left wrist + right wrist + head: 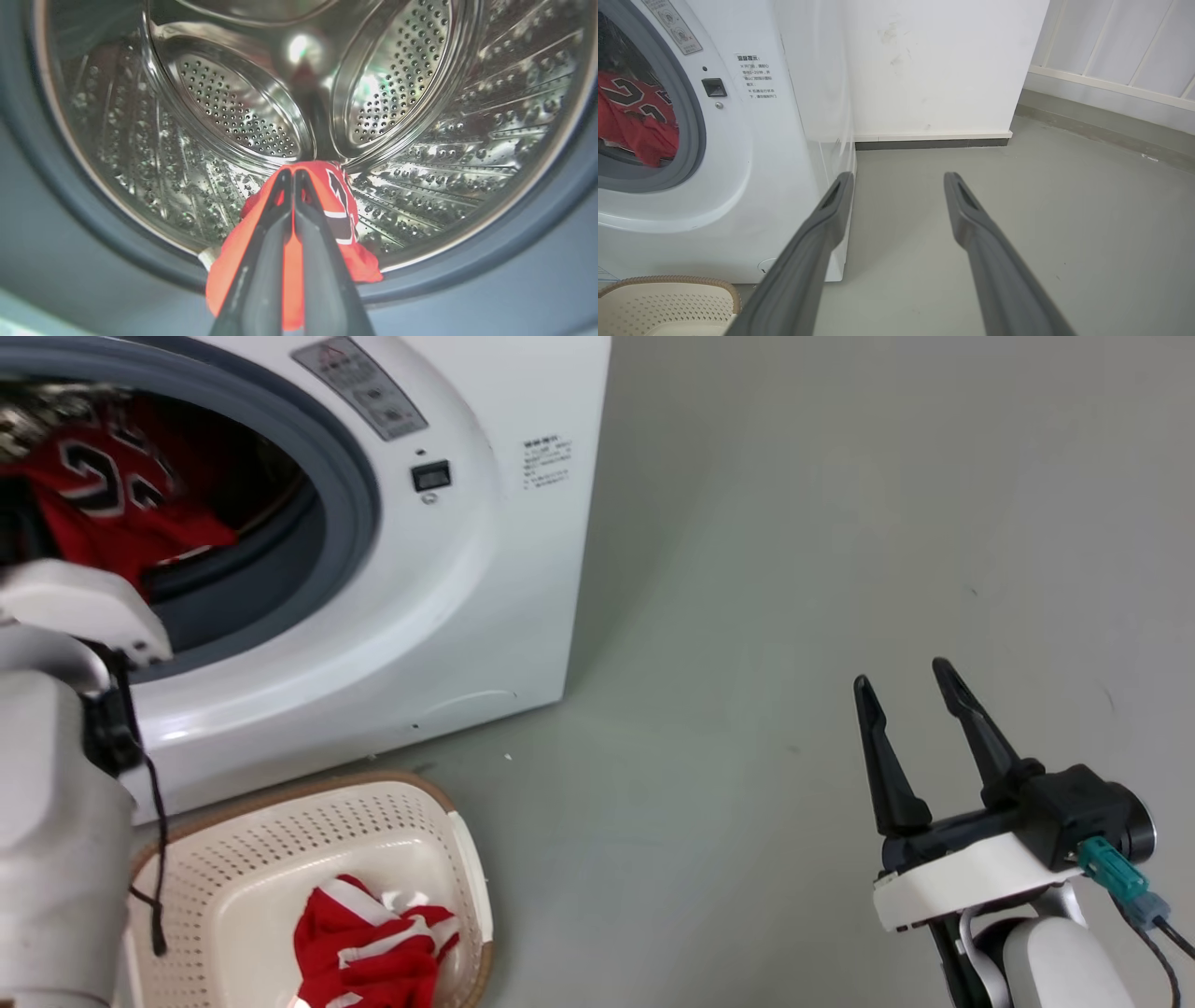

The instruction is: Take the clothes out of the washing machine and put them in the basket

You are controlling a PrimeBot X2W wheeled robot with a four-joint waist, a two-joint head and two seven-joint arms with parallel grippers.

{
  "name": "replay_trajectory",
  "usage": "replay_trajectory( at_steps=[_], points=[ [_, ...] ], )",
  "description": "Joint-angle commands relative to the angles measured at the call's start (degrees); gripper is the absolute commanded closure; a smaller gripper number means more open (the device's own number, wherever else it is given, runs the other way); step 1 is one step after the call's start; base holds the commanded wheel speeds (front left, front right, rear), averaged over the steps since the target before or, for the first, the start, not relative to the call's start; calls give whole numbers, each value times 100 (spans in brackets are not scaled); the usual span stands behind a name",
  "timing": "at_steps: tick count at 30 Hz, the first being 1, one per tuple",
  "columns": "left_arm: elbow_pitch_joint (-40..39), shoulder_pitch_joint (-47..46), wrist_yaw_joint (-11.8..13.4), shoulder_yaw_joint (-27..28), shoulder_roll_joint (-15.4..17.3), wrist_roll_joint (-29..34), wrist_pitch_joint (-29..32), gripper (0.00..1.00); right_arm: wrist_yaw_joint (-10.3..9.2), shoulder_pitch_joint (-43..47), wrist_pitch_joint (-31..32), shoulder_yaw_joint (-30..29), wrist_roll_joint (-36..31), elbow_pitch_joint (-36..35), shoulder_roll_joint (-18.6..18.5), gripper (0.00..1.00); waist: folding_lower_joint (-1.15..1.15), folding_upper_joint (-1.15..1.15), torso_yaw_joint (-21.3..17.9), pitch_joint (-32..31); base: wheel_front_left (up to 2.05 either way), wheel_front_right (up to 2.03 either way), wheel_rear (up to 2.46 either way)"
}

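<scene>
Head cam looks steeply down on the washing machine (467,597) front and basket (280,831). Left wrist cam's right at the porthole (537,242), facing into the drum (224,107). Right wrist cam's low, further back; all three catch the jersey (103,495).

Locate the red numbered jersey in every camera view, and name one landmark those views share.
Head view: jersey at upper left, inside the washing machine.
Left wrist view: jersey at bottom centre, pinched in the shut left gripper, drum behind.
Right wrist view: jersey at far left edge, inside the washing machine.
Shared landmark: the grey door seal ringing the opening.
</scene>
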Motion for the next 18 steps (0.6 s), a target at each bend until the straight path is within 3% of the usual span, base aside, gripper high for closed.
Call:
replay_trajectory(
  at_steps=[1,9,18],
  points=[
    [-208,323,-4,-6,-106,-58,-56,100,-5,145,68,-31,-45,-69,3,0,1,0,245,-332,0,0,0],
    [-1030,1157,11,-110,-315,-114,41,100,-4,411,273,-72,-134,-271,3,0,1,0,527,-702,0,0,0],
    [-2855,2137,293,-260,-315,-90,620,100,-4,615,423,-167,-187,-510,3,0,1,0,843,-844,0,0,0]
  ],
)
